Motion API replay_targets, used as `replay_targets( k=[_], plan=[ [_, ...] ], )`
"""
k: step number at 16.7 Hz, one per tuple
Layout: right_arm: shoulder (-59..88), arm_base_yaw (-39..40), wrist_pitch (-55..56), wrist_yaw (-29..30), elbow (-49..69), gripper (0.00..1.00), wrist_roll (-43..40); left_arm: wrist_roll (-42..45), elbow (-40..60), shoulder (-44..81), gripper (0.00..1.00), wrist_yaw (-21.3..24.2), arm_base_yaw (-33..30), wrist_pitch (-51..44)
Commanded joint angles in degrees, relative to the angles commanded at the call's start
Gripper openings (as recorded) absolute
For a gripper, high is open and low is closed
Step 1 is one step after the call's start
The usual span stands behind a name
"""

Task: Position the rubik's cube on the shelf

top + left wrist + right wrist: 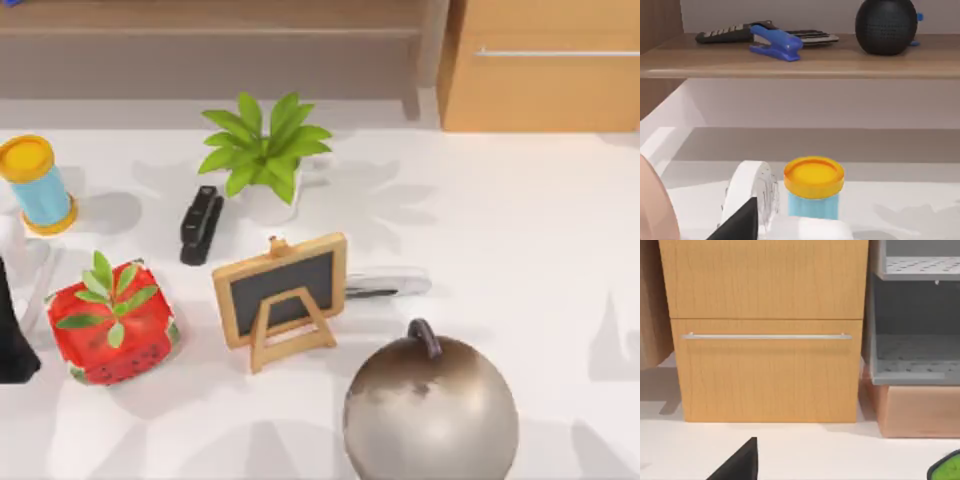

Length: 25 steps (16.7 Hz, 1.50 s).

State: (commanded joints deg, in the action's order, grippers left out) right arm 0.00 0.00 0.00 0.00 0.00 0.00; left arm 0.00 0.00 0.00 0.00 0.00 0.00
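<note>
The rubik's cube is out of view. The shelf (210, 30) is a long light-brown board along the table's back left, with a wooden post (425, 55) at its right end. In the left wrist view the shelf (850, 62) carries a blue stapler (776, 44), a black-handled utensil with a grey slotted head and a round black speaker (886, 25). My left gripper (12, 340) is a dark shape at the table's left edge, beside the red strawberry cube (112, 322). A dark part of my right gripper (740, 462) faces the drawer cabinet (767, 330).
On the table stand a blue jar with a yellow lid (35, 185), a potted plant (262, 150), a black stapler (200, 224), a small chalkboard easel (282, 295), a silver object (388, 285) and a large grey ball (430, 410). The cabinet (545, 65) stands back right.
</note>
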Motion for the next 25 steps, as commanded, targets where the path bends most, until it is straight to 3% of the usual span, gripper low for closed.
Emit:
replay_targets(
  k=[4, 7, 12, 19, 25],
  plan=[
    [1.71, -0.05, 1.46, 0.02, 1.24, 1.0, -1.71, 0.0, 0.0, 0.0, 1.0, 0.0, 0.0, 0.0],
    [8.79, -0.01, 6.62, -0.04, 5.5, 1.0, -8.6, 0.0, 0.0, 0.0, 1.0, 0.0, 0.0, 0.0],
    [31.84, 0.95, 20.25, 0.0, 16.19, 1.0, -28.1, 0.0, 0.0, 0.0, 1.0, 0.0, 0.0, 0.0],
    [75.64, 4.04, 42.96, 2.17, 33.29, 1.0, -58.7, 0.0, 0.0, 0.0, 1.0, 0.0, 0.0, 0.0],
    [106.37, 7.18, 60.56, 6.81, 45.67, 1.0, -77.66, 0.0, 0.0, 0.0, 1.0, 0.0, 0.0, 0.0]
  ],
)
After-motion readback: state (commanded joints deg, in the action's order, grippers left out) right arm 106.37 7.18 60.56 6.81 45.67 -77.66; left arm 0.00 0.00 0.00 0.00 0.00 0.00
